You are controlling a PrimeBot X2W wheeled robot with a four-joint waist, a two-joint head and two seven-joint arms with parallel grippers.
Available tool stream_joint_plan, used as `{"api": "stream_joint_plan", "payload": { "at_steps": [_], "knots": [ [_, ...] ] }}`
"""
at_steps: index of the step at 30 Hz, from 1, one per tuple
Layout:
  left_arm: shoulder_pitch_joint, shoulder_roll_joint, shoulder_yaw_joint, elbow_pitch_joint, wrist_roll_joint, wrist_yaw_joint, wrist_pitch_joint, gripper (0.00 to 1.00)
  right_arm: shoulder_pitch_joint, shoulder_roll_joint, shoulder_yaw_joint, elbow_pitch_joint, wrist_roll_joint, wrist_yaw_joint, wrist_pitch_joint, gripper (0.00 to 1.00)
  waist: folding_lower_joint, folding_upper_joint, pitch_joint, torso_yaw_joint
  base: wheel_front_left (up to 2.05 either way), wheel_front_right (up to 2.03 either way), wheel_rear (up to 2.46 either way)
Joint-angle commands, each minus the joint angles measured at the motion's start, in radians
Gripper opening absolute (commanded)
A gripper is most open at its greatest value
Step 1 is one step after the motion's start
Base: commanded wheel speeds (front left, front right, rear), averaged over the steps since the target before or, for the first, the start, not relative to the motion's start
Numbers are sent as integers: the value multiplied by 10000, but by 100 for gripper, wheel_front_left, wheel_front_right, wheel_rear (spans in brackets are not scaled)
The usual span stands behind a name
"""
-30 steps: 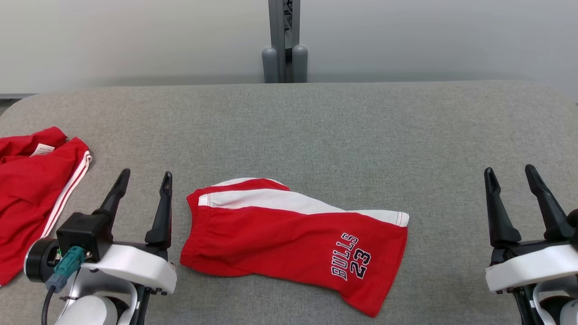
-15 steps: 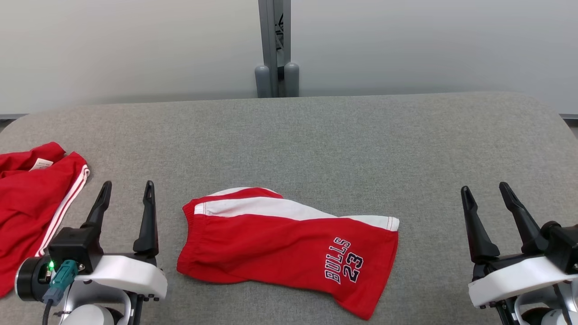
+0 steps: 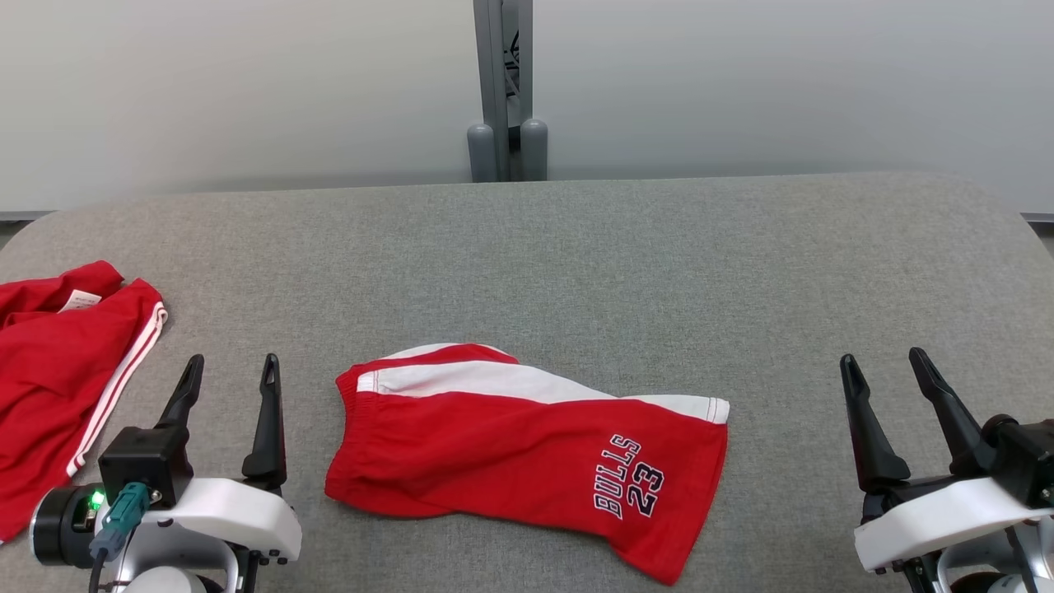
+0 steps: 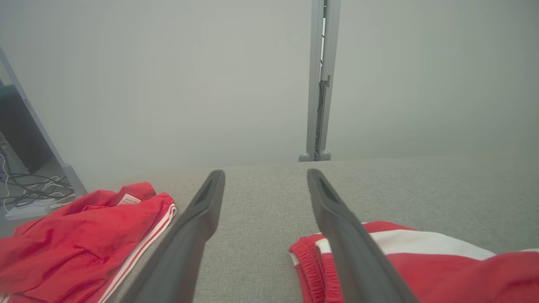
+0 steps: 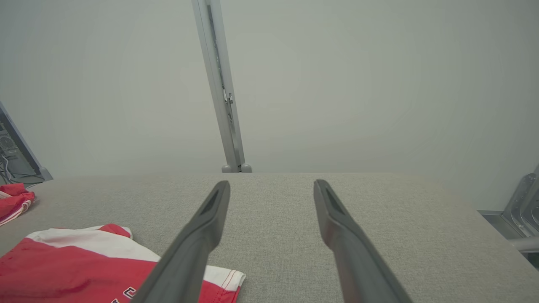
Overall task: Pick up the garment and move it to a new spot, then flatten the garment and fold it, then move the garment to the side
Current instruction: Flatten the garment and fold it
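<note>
On the grey table [image 3: 576,263], about the middle of its near half, lie the red shorts [image 3: 494,445], spread flat on the cloth top and free of both grippers. Their waistband [image 3: 350,428] is at the robot's left end and the leg hem at the right. They lie a little askew, with the right end reaching nearer the robot. A white stripe [image 3: 494,380] runs along their far edge, and the lettering [image 3: 630,478] "BULLS 23" is printed in dark letters toward the hem end. The fabric is lightly rumpled near the waistband. Just left of the shorts' waistband is the left gripper [image 3: 232,362], its two dark fingers spread apart, pinching nothing and clear of the cloth. Well off to the right of the shorts, past the hem, the right gripper [image 3: 883,357] is likewise spread wide and empty, over bare table. Farther left of the shorts, beyond the left gripper, a second red garment [image 3: 58,379] with thin white stripes lies bunched at the table's edge, with a small white label [image 3: 80,301] showing on top. Beyond the shorts, behind the table's far edge, a grey post [image 3: 503,82] stands against a pale wall [image 3: 247,82].
</note>
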Motion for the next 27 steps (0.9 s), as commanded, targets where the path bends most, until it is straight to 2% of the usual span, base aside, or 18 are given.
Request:
{"api": "stream_joint_plan", "payload": {
  "at_steps": [1,4,11,18,22,27],
  "knots": [
    [-138,67,-8,21,1,-27,1,100,11,-45,-34,-42,69,3,6,100,0,-1,14,4,0,0,0],
    [-381,71,-90,39,-50,-182,163,100,-21,-43,-31,-58,93,3,25,100,0,-1,70,11,0,0,0],
    [-1356,-61,-848,484,-746,-1261,1965,100,-176,-45,126,-146,131,3,97,100,0,-1,443,-132,0,0,0],
    [-2169,-295,-1148,1786,-1692,-2163,3469,100,-380,-43,204,-108,167,3,34,100,0,-1,984,-464,0,0,0],
    [-2510,-376,-1174,2404,-2019,-2526,3822,100,-439,-43,197,-72,203,3,-49,100,0,-1,1240,-585,0,0,0],
    [-2795,-435,-1159,2918,-2123,-2718,3807,100,-506,-45,212,3,218,3,-128,100,0,-1,1424,-676,0,0,0]
  ]
}}
